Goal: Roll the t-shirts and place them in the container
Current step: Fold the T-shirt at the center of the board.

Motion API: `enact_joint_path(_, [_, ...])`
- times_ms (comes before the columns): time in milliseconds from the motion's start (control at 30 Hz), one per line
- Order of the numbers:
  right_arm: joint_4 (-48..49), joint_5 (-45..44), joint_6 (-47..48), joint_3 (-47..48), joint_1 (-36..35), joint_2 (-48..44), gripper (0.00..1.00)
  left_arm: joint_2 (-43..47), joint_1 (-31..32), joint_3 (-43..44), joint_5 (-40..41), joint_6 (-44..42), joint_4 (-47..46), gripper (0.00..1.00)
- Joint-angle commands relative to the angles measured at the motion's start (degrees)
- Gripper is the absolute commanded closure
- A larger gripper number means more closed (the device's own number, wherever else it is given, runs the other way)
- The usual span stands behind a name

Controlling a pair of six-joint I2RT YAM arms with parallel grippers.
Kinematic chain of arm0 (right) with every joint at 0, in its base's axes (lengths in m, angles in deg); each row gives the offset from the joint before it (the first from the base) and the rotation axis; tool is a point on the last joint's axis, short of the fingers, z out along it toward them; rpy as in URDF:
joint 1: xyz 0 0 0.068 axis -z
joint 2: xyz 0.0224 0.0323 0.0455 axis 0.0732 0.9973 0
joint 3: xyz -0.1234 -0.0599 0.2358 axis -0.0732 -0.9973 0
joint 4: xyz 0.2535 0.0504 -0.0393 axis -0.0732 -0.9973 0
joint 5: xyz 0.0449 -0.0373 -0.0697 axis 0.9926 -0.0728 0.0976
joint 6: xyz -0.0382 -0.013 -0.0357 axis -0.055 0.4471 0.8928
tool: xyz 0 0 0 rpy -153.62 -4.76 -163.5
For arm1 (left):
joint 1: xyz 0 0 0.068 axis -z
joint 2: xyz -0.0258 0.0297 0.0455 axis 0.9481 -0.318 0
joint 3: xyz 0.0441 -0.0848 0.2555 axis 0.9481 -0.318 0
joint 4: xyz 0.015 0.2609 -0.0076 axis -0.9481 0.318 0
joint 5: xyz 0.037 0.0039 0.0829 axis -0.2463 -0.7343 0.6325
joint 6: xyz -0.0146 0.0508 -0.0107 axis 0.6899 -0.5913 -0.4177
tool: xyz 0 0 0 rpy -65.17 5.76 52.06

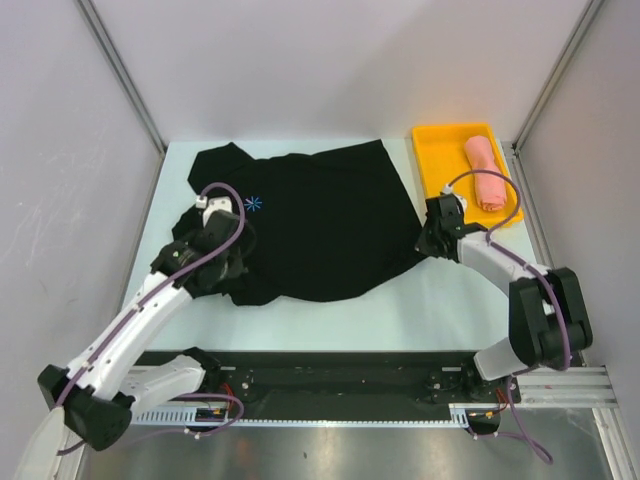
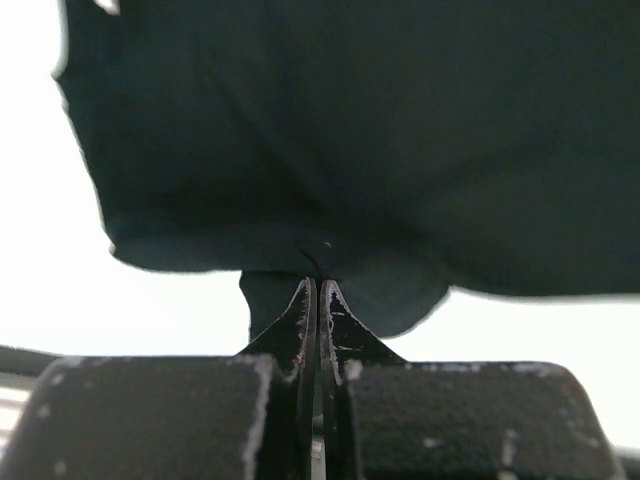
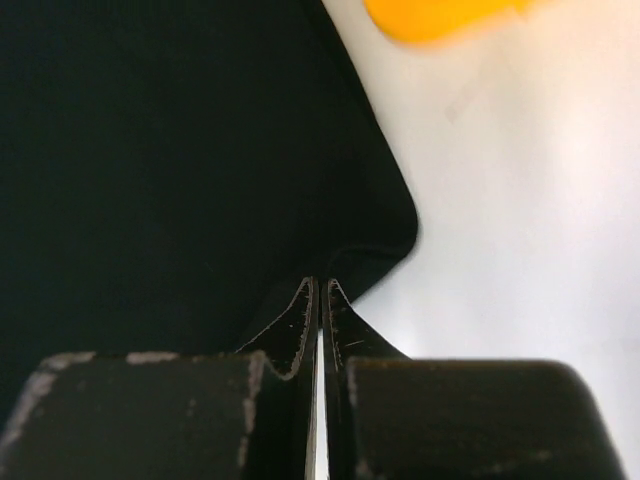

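A large black t-shirt point(image 1: 320, 225) lies spread across the table, a tiny blue mark point(image 1: 253, 203) on its chest. My left gripper point(image 1: 232, 240) sits over the shirt's bunched left side; in the left wrist view its jaws point(image 2: 318, 282) are shut on a raised fold of the black cloth point(image 2: 350, 150). At the shirt's right corner my right gripper point(image 1: 421, 243) is shut too, its tips point(image 3: 320, 282) pinching the folded hem of the black t-shirt point(image 3: 150, 180). A salmon-pink rolled t-shirt point(image 1: 485, 172) lies in the yellow tray point(image 1: 438, 160).
The tray stands at the table's back right corner, just behind my right wrist; its blurred edge point(image 3: 440, 18) shows in the right wrist view. Grey walls and metal posts point(image 1: 120, 70) close in the table. Pale table surface point(image 1: 440, 310) lies in front of the shirt.
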Motion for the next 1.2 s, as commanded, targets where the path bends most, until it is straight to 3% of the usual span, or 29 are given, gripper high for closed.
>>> enact_joint_path(0, [4.5, -0.8, 1.1, 8.1, 0.0, 6.0, 1.00, -4.2, -8.5, -0.2, 0.9, -6.7, -15.3, 1.00])
enact_joint_path(300, [12.6, 1.6, -0.6, 15.3, 2.5, 17.0, 1.00, -16.8, -17.0, 2.6, -0.2, -10.9, -31.9, 1.00])
enact_joint_path(867, [25.2, 7.1, -5.0, 16.6, 7.0, 22.1, 1.00, -29.4, -21.5, 9.4, -0.6, -12.9, -34.8, 1.00])
enact_joint_path(1167, [26.8, 7.5, -5.5, 16.5, 8.1, 22.6, 1.00, -27.3, -22.0, 5.0, 3.5, -9.2, -33.9, 1.00])
